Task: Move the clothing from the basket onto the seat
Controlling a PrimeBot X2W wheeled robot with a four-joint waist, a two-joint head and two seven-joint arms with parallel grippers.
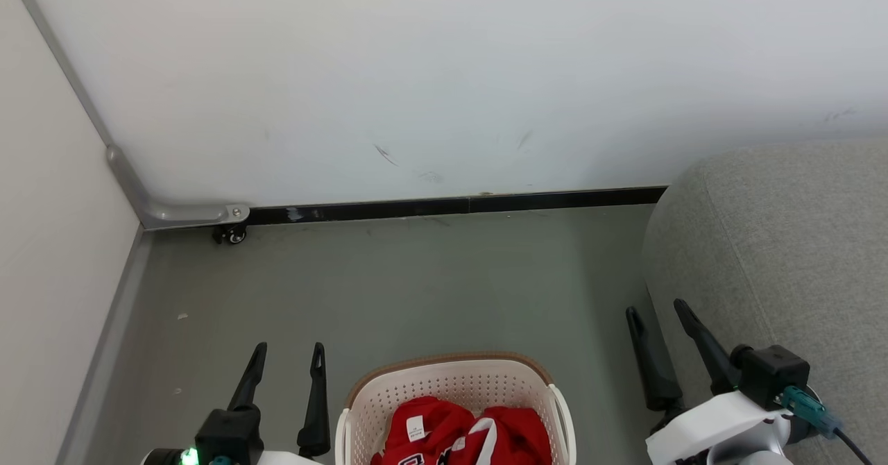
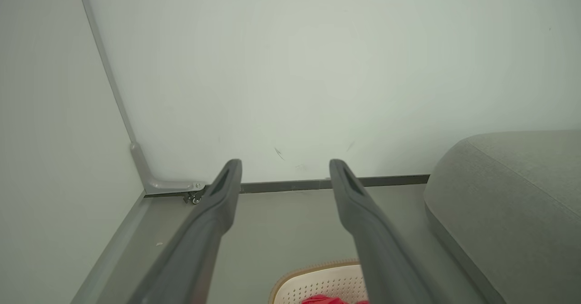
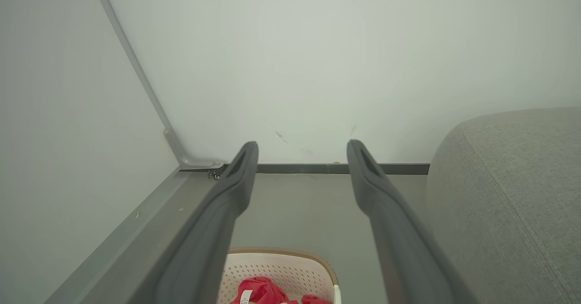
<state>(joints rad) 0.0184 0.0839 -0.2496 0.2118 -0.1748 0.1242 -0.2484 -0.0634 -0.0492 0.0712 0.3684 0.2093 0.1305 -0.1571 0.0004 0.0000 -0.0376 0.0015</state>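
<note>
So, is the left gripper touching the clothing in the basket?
Apart. The head view shows the left gripper open, left of the basket and outside its wall, with the clothing lying inside.

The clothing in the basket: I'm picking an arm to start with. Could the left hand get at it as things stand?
Probably yes. The left hand is open beside the basket, whose top is uncovered, and the clothing lies exposed inside; nothing stands between them.
</note>
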